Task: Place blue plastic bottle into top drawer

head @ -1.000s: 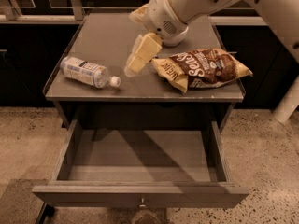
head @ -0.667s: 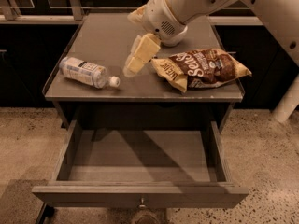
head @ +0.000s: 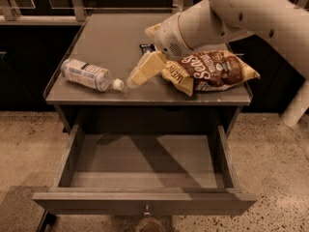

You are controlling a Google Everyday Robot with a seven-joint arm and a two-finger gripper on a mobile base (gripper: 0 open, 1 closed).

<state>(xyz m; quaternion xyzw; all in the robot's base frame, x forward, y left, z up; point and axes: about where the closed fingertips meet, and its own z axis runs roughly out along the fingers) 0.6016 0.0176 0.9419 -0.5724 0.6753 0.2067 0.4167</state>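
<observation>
Small clear plastic bottle with white cap and pale bluish label [head: 88,75] lies on its side at the left front of the flat grey-brown cabinet top [head: 113,35], cap pointing right. Cream two-finger gripper [head: 137,76] slants down from the right - tip just beside the cap, apart from the bottle body; spread or pressed together, cannot tell. Wide shallow grey-brown wooden top drawer [head: 145,201] stands pulled open below - bottle not in it. Crinkled brown-and-yellow snack bag [head: 215,71] lies right of the gripper; small dark packet [head: 147,47] behind it.
</observation>
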